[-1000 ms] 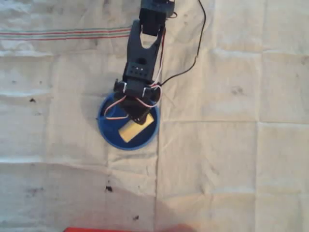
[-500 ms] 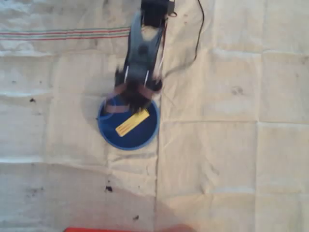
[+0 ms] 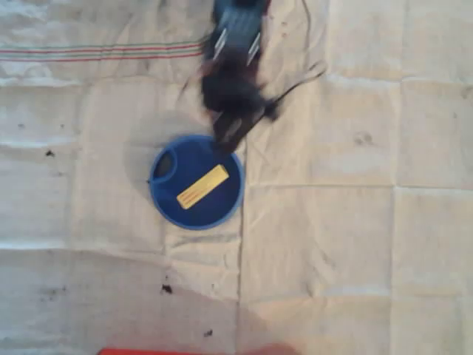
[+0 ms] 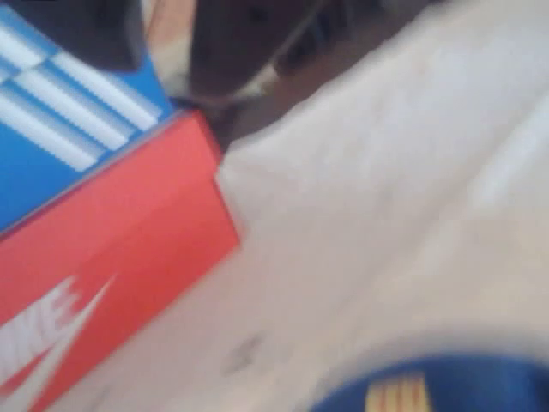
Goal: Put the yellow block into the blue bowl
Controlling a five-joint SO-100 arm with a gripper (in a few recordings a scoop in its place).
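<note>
Well, the gripper (image 3: 235,132) is a dark motion-blurred shape in the overhead view, above the top rim of the blue bowl (image 3: 164,194); too smeared to say whether the jaws are spread or pressed together, and nothing is visibly held. The arm runs up from it to the top edge.

Surface: a creased off-white cloth (image 3: 355,244) w/ fold lines, a few dark specks, and thin red-green stripes (image 3: 96,52) near the top left. A red edge (image 3: 148,351) peeks in at the bottom. In the wrist view a red shoe box (image 4: 111,283) w/ white lettering sits under a blue box (image 4: 60,129) w/ white stripes (both blurred), at the cloth's far side.

The yellow block (image 3: 202,186) lies flat inside the bowl, long axis diagonal, lower left to upper right, grooved end at lower left. A dark oval mark (image 3: 163,163) shows near the bowl's upper-left inner rim.

Vs 0.5 s ago: the gripper was over the bowl, covering its top part; now it has pulled back so only its tip overlaps the rim. Block and bowl haven't shifted.
</note>
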